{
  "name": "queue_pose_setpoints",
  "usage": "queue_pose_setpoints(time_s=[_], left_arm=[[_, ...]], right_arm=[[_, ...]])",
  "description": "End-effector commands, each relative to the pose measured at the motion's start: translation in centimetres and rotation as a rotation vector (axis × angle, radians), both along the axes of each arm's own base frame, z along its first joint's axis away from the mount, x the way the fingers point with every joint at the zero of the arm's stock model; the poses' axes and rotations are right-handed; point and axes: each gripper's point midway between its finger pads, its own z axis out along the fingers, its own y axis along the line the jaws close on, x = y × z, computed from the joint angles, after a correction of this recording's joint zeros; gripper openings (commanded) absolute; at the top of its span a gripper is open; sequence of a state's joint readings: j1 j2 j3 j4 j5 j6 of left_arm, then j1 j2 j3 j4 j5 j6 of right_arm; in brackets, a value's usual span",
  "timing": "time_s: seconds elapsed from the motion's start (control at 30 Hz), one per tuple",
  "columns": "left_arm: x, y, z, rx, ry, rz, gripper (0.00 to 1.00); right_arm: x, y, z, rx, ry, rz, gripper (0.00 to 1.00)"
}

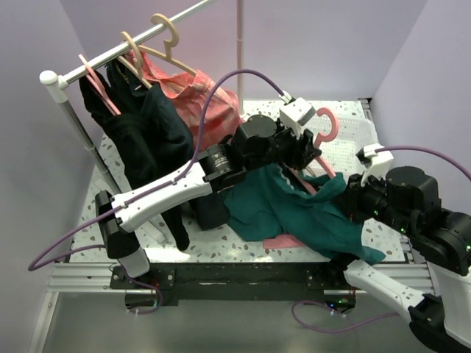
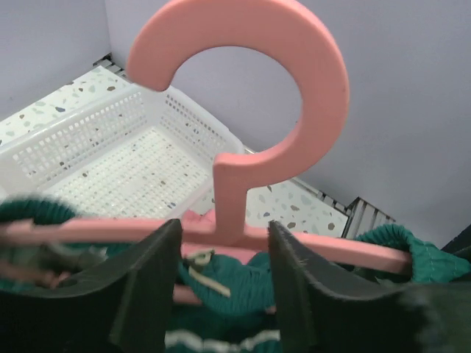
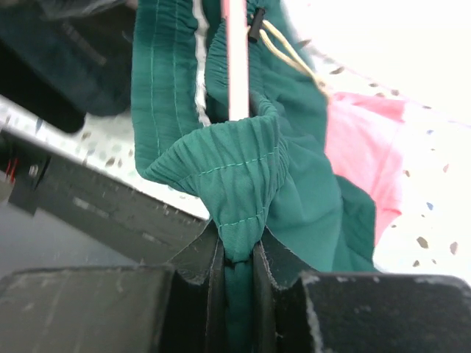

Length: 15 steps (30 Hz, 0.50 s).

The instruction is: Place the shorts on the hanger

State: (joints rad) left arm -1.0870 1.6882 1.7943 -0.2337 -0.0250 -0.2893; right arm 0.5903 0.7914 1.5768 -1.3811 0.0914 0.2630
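Observation:
The salmon-pink hanger [image 1: 329, 125] is held up over the middle of the table, hook upward. In the left wrist view its neck [image 2: 235, 184] stands between the fingers of my left gripper [image 2: 224, 224], whose jaws stand apart on either side without touching it. The teal-green shorts [image 1: 294, 209] hang from the hanger down to the table, and the drawstring [image 2: 202, 276] lies just below the bar. My right gripper [image 3: 237, 254] is shut on a bunched fold of the waistband [image 3: 235, 169], which wraps the hanger's thin arm [image 3: 236, 59]. It shows in the top view [image 1: 349, 195] to the hanger's right.
A white perforated basket [image 1: 353, 136] sits at the back right and also shows in the left wrist view [image 2: 110, 162]. A clothes rail [image 1: 118, 51] at the back left carries dark garments [image 1: 147, 136], beige hangers [image 1: 165, 33] and a red cloth [image 1: 199, 95]. A flat pink cloth [image 1: 283, 241] lies under the shorts.

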Motion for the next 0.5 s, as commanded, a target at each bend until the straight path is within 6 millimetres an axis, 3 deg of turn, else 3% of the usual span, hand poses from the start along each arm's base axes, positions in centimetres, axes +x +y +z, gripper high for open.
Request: queue_pose_setpoints(time_s=[0.0,0.1,0.3,0.33,0.4,0.43,0.47], left_arm=[[0.6,2.2,5.8,-0.132,-0.055,0.101,0.62],[2.0,4.1,5.9,-0.141,-0.048,0.226,0.7],[6.2,7.7,4.8,-0.121,-0.04,0.555,0.69],[7.0,7.4,3.6,-0.095,-0.035,0.591,0.68],[8.6,7.8,3.2,-0.094,-0.022,0.659,0.65],[9.6,7.2,1.4,-0.056,-0.007,0.68,0.65],[10.2,7.2,1.0,-0.062,0.008,0.704,0.64]], right_arm=[[-0.4,-3.4,1.4,-0.034,-0.044,-0.161,0.0],[-0.5,-4.2,1.8,-0.035,-0.052,-0.204,0.0],[-0.3,-4.0,3.5,0.034,-0.109,-0.215,0.0],[-0.2,-3.8,3.6,0.039,-0.114,-0.209,0.0],[0.0,-3.5,4.8,0.068,-0.144,-0.201,0.0],[0.3,-3.2,5.1,0.064,-0.143,-0.194,0.0],[0.2,-3.3,6.0,0.074,-0.161,-0.194,0.0]])
